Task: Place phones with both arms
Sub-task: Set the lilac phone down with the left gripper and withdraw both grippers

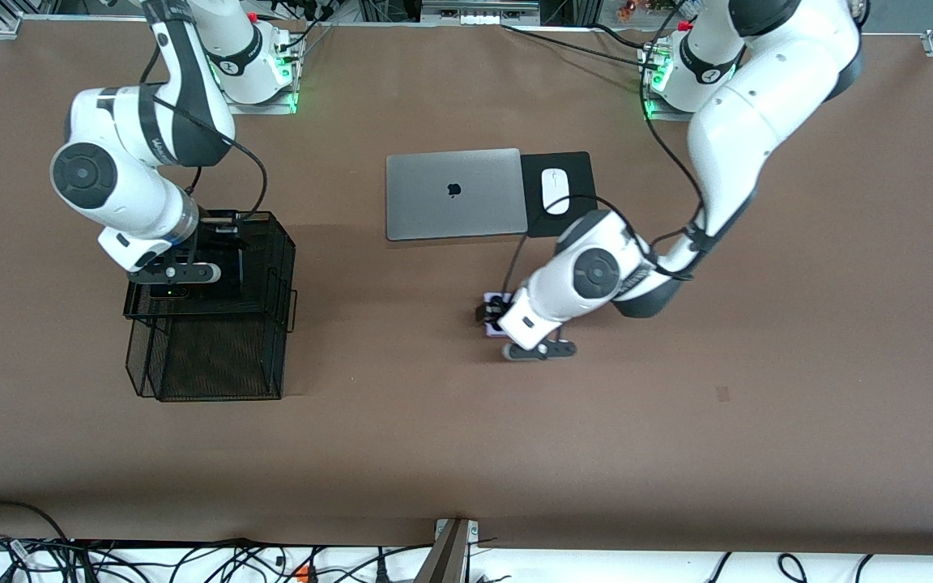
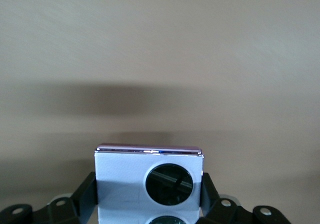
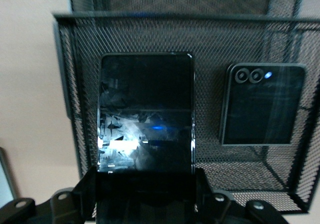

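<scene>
My left gripper is shut on a small square lilac-white phone with two black circles, each finger pressed to a side edge. It hangs low over the brown table, nearer the front camera than the laptop; I cannot tell whether the phone touches the table. My right gripper is shut on a long slim black slab phone over the black mesh basket. A small square black folded phone lies in that basket.
A closed silver laptop lies mid-table toward the robots' bases. Beside it, a white mouse sits on a black pad. The mesh basket has raised wire walls and stands toward the right arm's end.
</scene>
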Available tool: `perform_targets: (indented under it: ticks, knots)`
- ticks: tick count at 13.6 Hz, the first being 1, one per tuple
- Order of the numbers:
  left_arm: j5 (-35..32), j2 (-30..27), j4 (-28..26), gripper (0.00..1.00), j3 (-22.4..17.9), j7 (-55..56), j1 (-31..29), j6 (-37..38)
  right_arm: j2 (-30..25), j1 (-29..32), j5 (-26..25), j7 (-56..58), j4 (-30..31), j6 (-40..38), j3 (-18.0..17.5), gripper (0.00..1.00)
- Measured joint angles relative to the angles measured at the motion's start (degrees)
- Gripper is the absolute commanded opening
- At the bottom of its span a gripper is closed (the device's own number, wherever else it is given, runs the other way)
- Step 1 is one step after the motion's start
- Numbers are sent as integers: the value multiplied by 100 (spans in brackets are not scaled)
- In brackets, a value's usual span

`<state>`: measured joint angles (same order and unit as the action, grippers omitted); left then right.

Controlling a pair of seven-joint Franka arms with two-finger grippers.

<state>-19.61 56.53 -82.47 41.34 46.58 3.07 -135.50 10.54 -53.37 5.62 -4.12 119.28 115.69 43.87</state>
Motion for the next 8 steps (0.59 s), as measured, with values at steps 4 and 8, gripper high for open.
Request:
perform_targets:
  ticks: [4,8]
  knots:
    - [0,244,0,100,-245,176,432,-668,41,-14,0,0,73,51,0,0]
    - [1,261,21,100,-226,293,300,-745,192,21,93,-1,80,208,24,73]
